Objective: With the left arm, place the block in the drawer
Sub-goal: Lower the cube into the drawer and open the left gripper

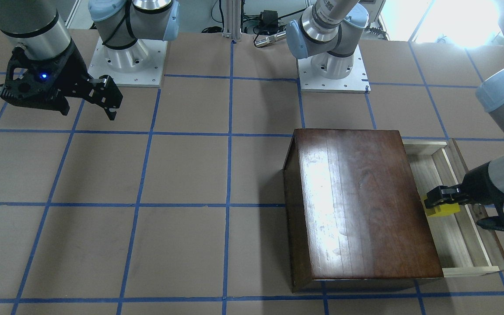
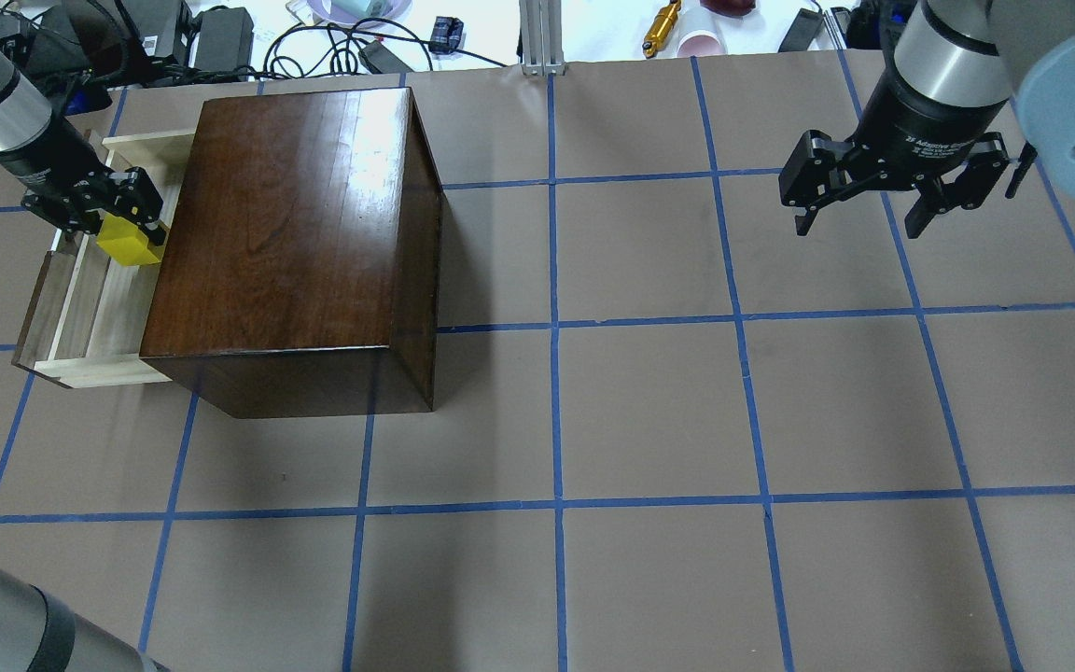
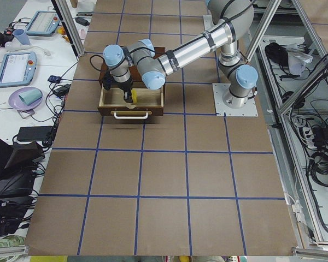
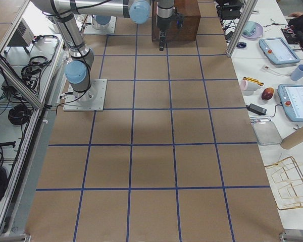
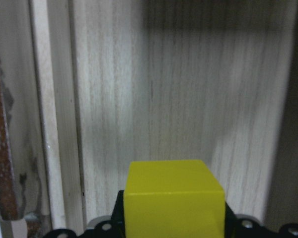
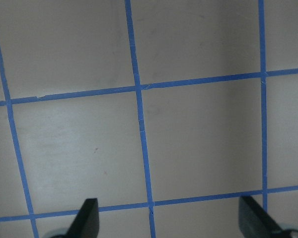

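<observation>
My left gripper (image 2: pixel 122 217) is shut on the small yellow block (image 2: pixel 126 245) and holds it over the pulled-out drawer (image 2: pixel 80 308) of the dark brown wooden box (image 2: pixel 286 215). In the left wrist view the block (image 5: pixel 174 198) sits between the fingers, with the drawer's pale wood floor (image 5: pixel 188 99) below it. The front-facing view shows the same: gripper (image 1: pixel 439 200), block (image 1: pixel 443 210), drawer (image 1: pixel 466 236). I cannot tell whether the block touches the drawer floor. My right gripper (image 2: pixel 859 213) is open and empty, hanging over the bare table far from the box.
The box (image 1: pixel 357 201) stands on the brown table marked with blue tape lines (image 2: pixel 551 327). Cables, cups and tools lie beyond the far table edge (image 2: pixel 360 37). The right wrist view shows only the taped table and the gripper's open fingertips (image 6: pixel 88 218).
</observation>
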Tool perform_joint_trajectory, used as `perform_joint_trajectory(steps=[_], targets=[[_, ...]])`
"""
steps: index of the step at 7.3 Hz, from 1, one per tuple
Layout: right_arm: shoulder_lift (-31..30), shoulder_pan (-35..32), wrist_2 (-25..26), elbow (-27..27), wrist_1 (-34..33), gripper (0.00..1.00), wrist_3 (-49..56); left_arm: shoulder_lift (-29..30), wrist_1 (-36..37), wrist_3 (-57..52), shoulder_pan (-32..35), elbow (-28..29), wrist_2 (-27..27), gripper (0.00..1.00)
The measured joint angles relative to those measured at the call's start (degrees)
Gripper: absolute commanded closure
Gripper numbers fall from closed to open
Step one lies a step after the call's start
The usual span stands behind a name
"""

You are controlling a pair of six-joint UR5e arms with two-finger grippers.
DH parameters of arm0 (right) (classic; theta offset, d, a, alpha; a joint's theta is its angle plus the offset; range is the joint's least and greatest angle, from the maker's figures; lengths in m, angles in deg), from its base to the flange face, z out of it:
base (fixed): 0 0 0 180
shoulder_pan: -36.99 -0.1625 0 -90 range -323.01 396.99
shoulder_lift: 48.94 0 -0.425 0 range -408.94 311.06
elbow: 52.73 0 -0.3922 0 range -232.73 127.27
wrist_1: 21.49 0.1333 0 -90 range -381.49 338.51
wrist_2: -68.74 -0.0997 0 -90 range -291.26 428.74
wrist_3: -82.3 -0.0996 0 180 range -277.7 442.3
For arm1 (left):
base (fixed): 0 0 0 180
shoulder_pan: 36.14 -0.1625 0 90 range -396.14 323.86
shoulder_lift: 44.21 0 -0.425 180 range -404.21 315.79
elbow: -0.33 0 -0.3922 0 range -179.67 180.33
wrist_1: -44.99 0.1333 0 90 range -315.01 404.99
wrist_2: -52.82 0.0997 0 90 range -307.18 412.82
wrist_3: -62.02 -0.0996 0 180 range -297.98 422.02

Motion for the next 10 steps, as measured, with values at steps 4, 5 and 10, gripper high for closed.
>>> perform_joint_trajectory(steps=[4,5,10], targets=[[0.0,0.0,0.0,0.0,0.0,0.00,0.0,0.2,3.1,-0.4,0.0,-1.7,0.0,0.00],[0.0,0.0,0.0,0.0,0.0,0.00,0.0,0.1,3.1,-0.4,0.0,-1.7,0.0,0.00],[0.0,0.0,0.0,0.0,0.0,0.00,0.0,-3.1,0.7,-0.3,-0.2,-0.7,0.5,0.00]])
